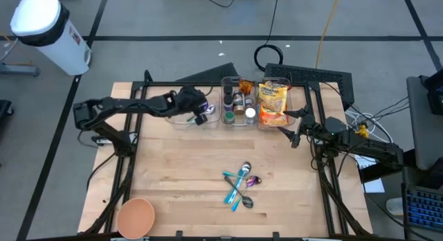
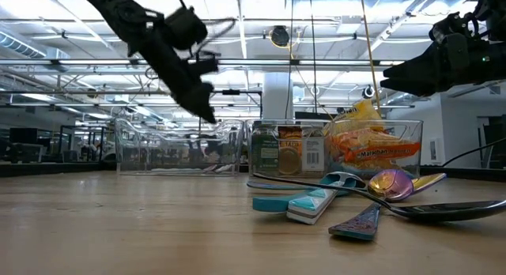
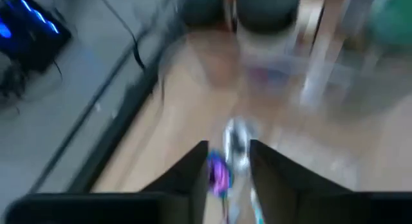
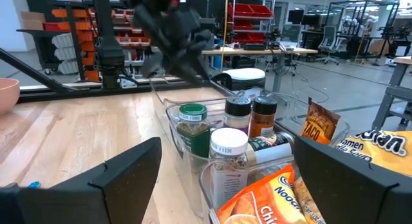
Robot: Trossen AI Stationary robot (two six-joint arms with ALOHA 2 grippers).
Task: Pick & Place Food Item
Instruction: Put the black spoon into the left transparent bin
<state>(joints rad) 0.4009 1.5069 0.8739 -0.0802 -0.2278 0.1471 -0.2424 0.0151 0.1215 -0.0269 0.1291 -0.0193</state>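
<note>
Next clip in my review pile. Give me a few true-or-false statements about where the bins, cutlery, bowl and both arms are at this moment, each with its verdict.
1. The left gripper hangs over the clear bin on the left of the row. True.
2. The snack bag lies among the spoons. False: it stands in the rightmost bin at the table's far side.
3. The spoons lie loose on the bare wood, nearer the table's front. True.
4. The pink bowl sits inside the middle bin. False: it rests at the table's front left corner; the middle bin holds spice jars.
5. The right gripper is clamped on a spice jar. False: it is open, holding nothing, beside the rightmost bin.
</note>
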